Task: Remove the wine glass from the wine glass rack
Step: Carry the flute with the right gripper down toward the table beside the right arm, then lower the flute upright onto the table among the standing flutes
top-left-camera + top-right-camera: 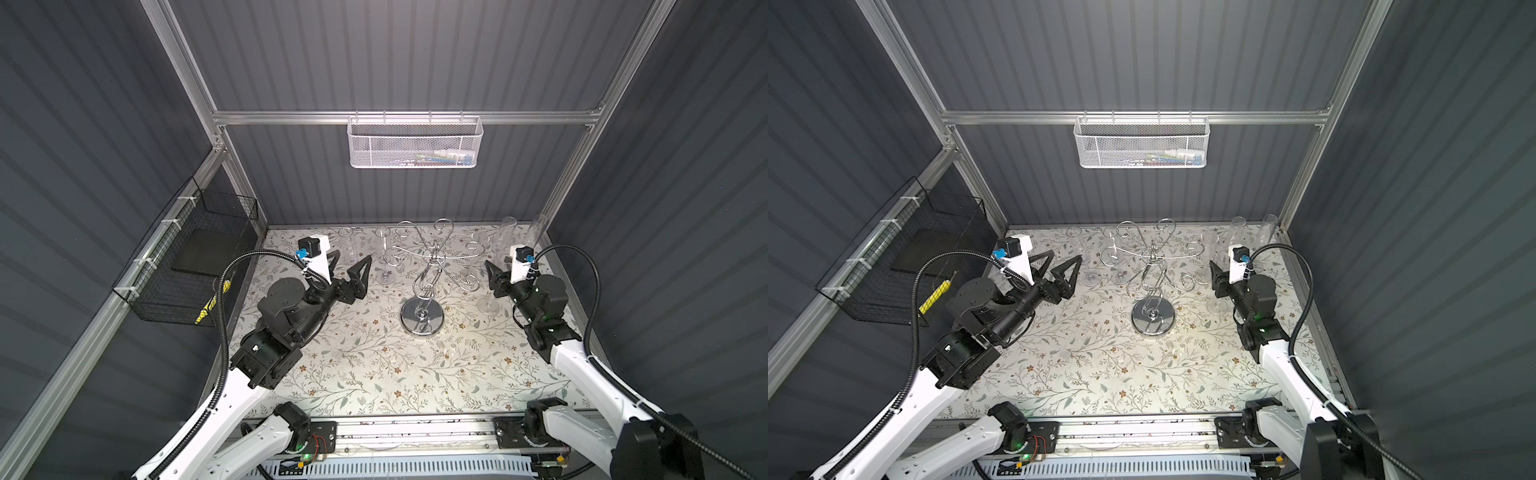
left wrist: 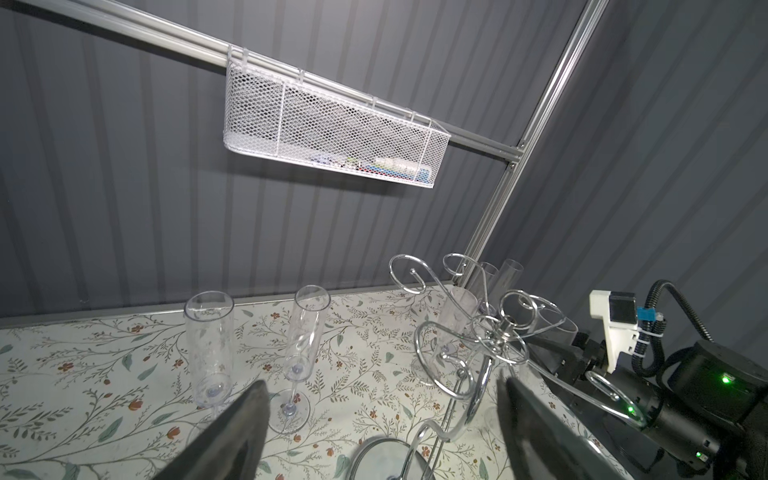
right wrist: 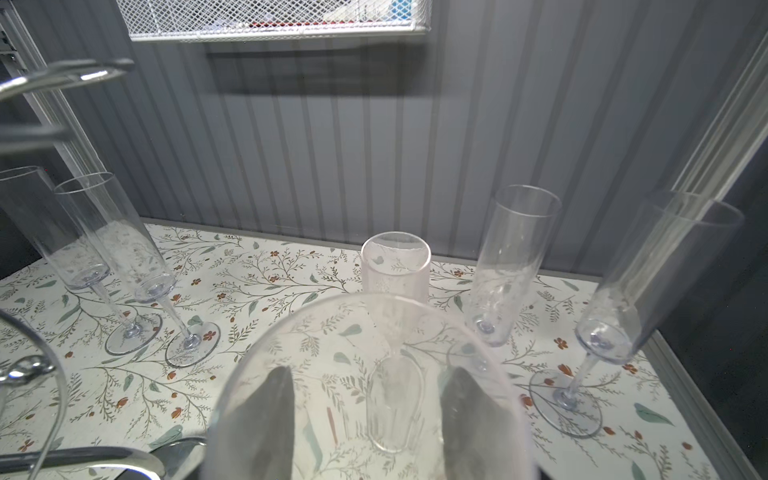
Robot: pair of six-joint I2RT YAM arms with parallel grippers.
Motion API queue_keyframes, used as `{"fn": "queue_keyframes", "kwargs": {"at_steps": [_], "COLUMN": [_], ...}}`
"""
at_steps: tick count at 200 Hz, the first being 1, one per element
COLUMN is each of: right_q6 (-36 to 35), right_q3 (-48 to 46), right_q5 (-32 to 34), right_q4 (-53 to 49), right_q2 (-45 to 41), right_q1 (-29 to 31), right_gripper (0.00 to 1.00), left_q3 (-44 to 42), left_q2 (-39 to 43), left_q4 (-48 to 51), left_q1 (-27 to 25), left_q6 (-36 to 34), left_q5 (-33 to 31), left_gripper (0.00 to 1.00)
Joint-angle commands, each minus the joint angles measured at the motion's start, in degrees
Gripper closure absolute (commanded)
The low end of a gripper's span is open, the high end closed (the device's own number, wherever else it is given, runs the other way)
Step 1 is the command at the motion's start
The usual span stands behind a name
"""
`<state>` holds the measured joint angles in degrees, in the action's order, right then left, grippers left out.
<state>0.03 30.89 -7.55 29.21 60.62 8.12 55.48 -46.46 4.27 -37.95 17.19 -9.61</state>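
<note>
The chrome wine glass rack (image 1: 422, 318) (image 1: 1153, 319) stands mid-table, and its scroll arms (image 2: 490, 332) spread above the round base. A clear wine glass (image 3: 316, 328) sits between the fingers of my right gripper (image 3: 371, 370) (image 1: 490, 270), which is shut on its bowl. In both top views the glass foot (image 1: 487, 306) (image 1: 1217, 306) shows low, just right of the rack's right-hand arm. I cannot tell whether the glass touches the rack. My left gripper (image 1: 351, 259) (image 2: 384, 386) hangs open and empty to the left of the rack.
Several clear flutes stand along the back: two at the left (image 1: 347, 243) (image 1: 384, 249), others at the right (image 1: 508, 228) (image 3: 515, 257). A white mesh basket (image 1: 414, 143) hangs on the rear rail. A black wire basket (image 1: 195, 257) is fixed to the left wall.
</note>
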Motion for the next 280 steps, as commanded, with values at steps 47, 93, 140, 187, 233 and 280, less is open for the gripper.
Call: {"fn": "queue_keyframes", "kwargs": {"at_steps": [47,93,140,187,233,280], "right_q6": [1.0,1.3,1.8,1.9,2.0,1.7], "right_q3": [-2.0,-1.7,-0.6,-0.1,0.5,1.2], "right_q5": [-3.6,-5.2,-6.0,-6.0,-6.0,-6.9], "right_q4": [19.1,26.2,29.7,31.3,30.6,29.4], "right_q2": [11.6,18.8,23.2,26.2,26.6,26.7], "right_q1": [-0.3,-0.2,-0.1,-0.1,-0.1,-0.1], "right_gripper": [0.48,0.49,0.49,0.48,0.46,0.42], "left_q3": [-1.0,-1.1,-1.0,-1.0,-1.3,-1.1], "left_q2": [-0.7,-1.4,-1.9,-2.1,-1.3,-0.6], "left_q4": [-2.4,-3.1,-3.4,-3.7,-3.6,-2.9], "left_q1": [-0.3,-0.3,-0.3,-0.3,-0.3,-0.3], "left_q6": [2.0,2.1,1.6,1.9,2.2,2.6], "left_q5": [-0.8,-0.6,-0.7,-0.3,-0.3,-0.2], "left_gripper": [0.13,0.13,0.13,0.12,0.13,0.13]}}
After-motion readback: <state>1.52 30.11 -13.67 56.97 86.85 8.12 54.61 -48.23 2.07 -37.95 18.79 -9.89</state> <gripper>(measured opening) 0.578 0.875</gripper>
